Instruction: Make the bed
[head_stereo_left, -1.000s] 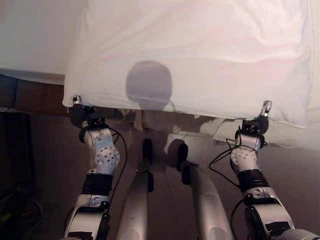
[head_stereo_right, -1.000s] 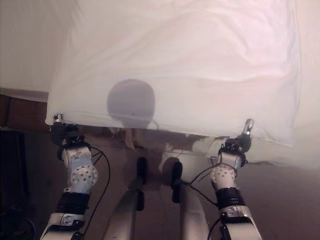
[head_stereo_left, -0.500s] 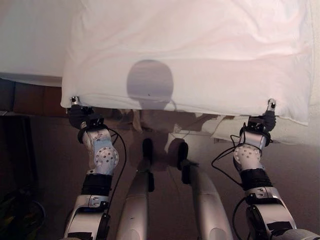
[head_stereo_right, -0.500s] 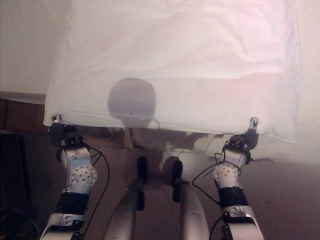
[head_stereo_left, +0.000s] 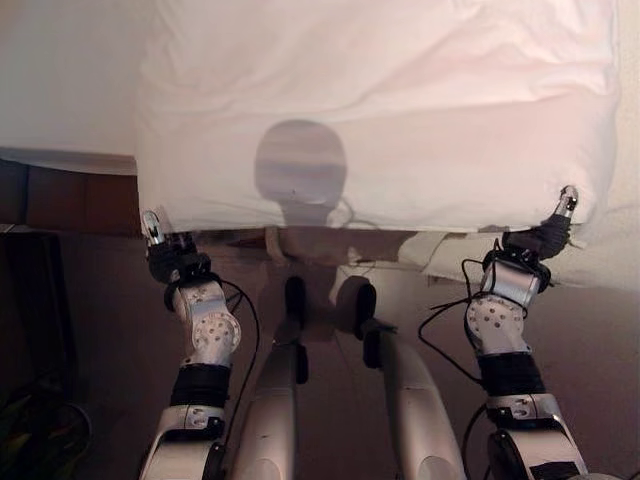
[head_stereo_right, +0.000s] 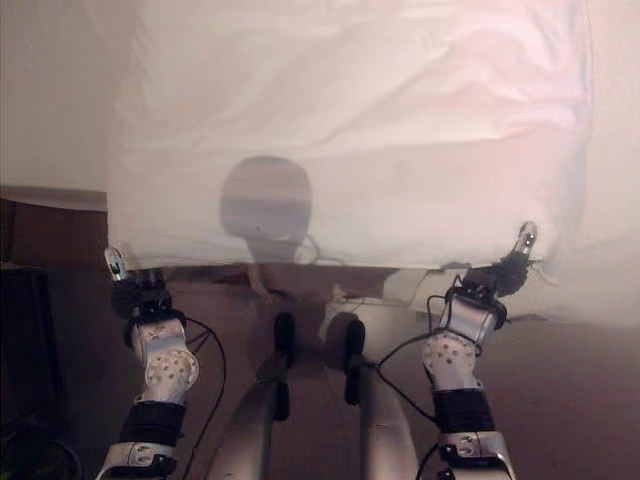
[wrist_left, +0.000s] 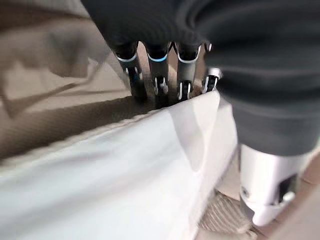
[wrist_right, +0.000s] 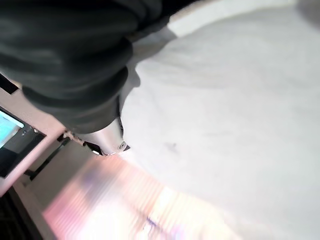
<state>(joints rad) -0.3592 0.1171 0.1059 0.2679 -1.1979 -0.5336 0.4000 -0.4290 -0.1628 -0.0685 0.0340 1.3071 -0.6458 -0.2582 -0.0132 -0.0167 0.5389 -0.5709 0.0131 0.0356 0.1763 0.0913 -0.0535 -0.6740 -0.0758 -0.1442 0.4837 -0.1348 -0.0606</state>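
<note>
A white sheet is spread over the bed, and its near edge hangs down the bed's foot toward me. My left hand is at the sheet's near left corner. In the left wrist view its fingers are spread open at the cloth's edge. My right hand is at the near right corner, with one finger raised against the cloth. The right wrist view has the sheet lying close against that hand's dark cover.
Bare white mattress shows left of the sheet, with a dark wooden bed frame below it. Crumpled pale cloth lies on the floor under the sheet's near edge. A dark piece of furniture stands at the left.
My right hand has risen with its corner. My left hand has dropped a little. The sheet's near edge now hangs straighter across the bed's foot.
</note>
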